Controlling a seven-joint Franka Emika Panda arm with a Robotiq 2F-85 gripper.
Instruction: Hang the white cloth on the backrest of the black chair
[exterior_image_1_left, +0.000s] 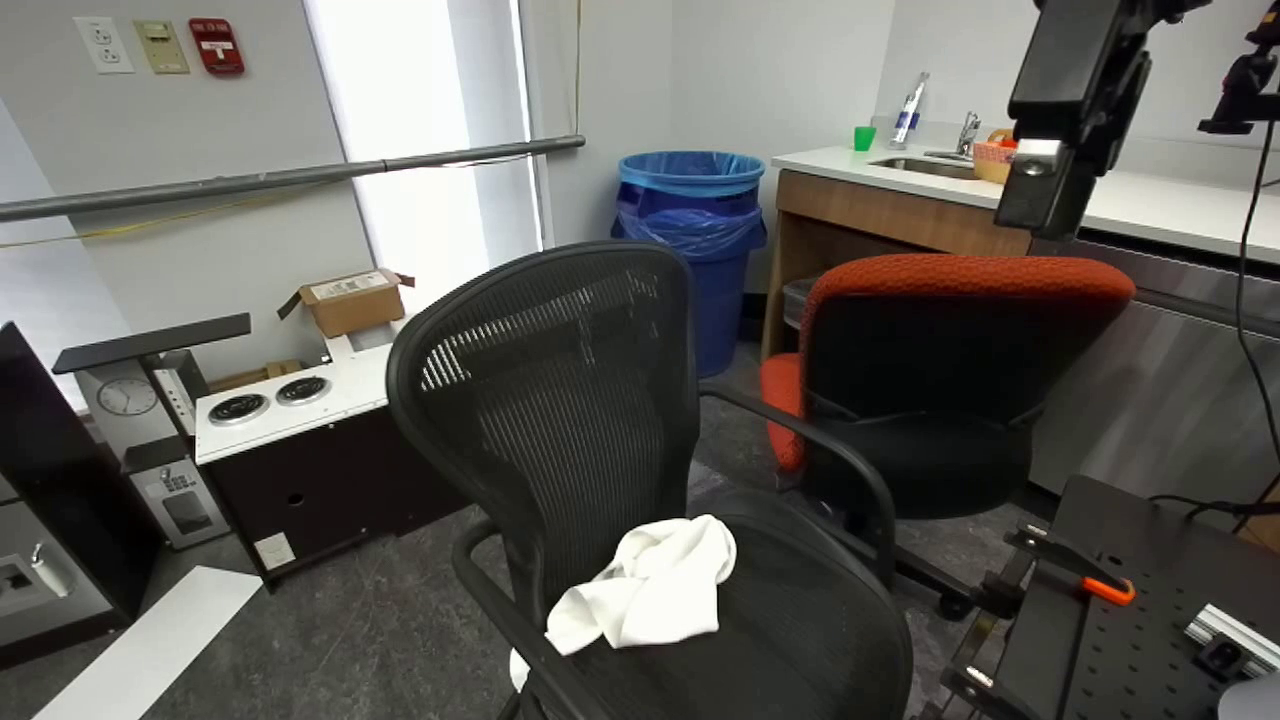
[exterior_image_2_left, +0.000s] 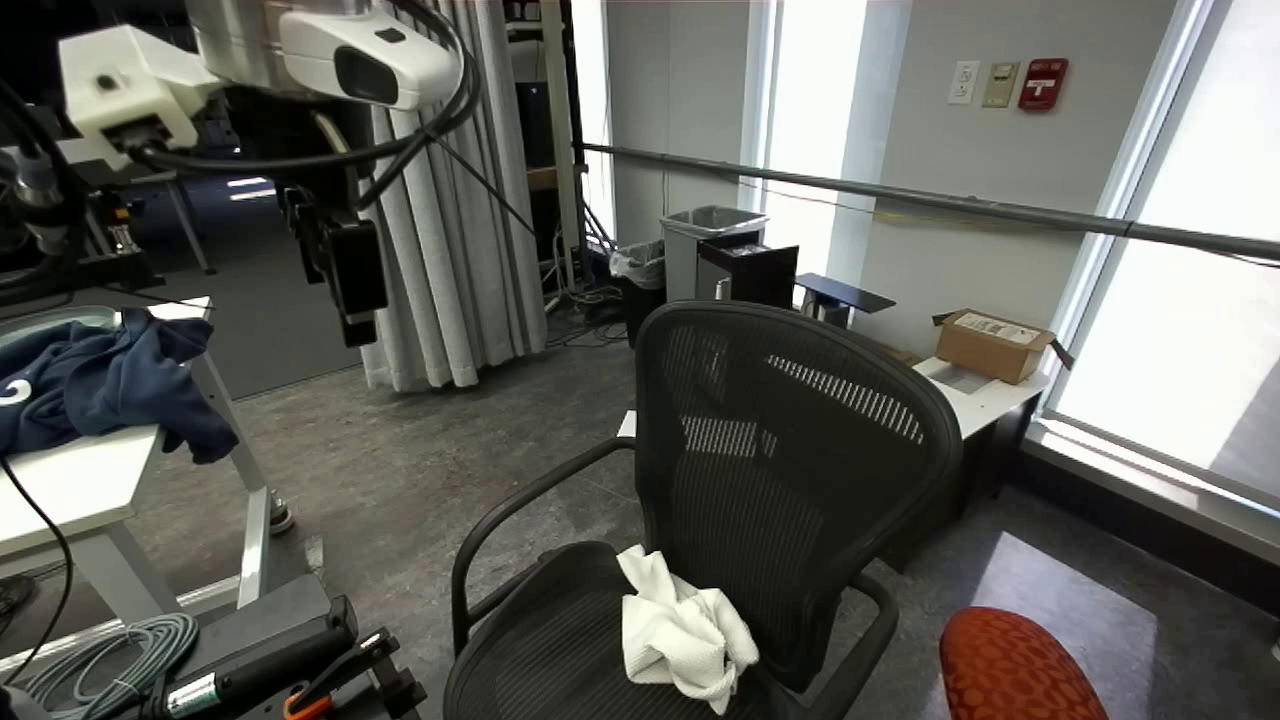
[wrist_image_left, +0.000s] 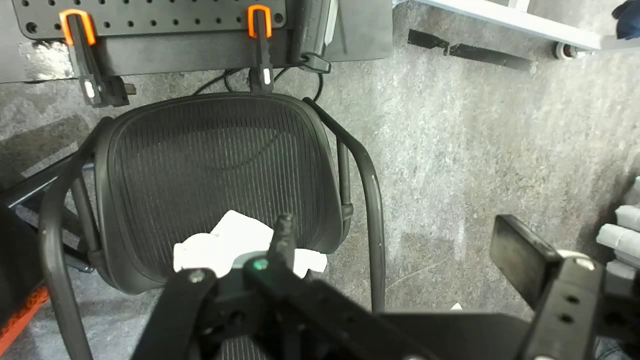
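The black chair has a mesh backrest, seen in both exterior views (exterior_image_1_left: 570, 400) (exterior_image_2_left: 790, 480). The white cloth lies crumpled on the rear of the seat against the foot of the backrest (exterior_image_1_left: 655, 590) (exterior_image_2_left: 690, 635). In an exterior view one end hangs over the seat's side beneath the armrest. My gripper is high above the chair in both exterior views (exterior_image_1_left: 1045, 200) (exterior_image_2_left: 345, 290). In the wrist view the gripper (wrist_image_left: 395, 235) is wide open, with floor, an armrest and part of the seat and cloth between its fingers. The cloth (wrist_image_left: 225, 247) there is partly hidden by the left finger; most of the backrest is hidden.
An orange-red chair (exterior_image_1_left: 960, 270) stands beside the black chair. A black perforated platform (exterior_image_1_left: 1150, 570) with orange-tipped clamps lies in front of the seat. A white table (exterior_image_2_left: 90, 480) holds a dark blue garment. A cardboard box (exterior_image_2_left: 990, 345) sits on a low white unit behind the backrest.
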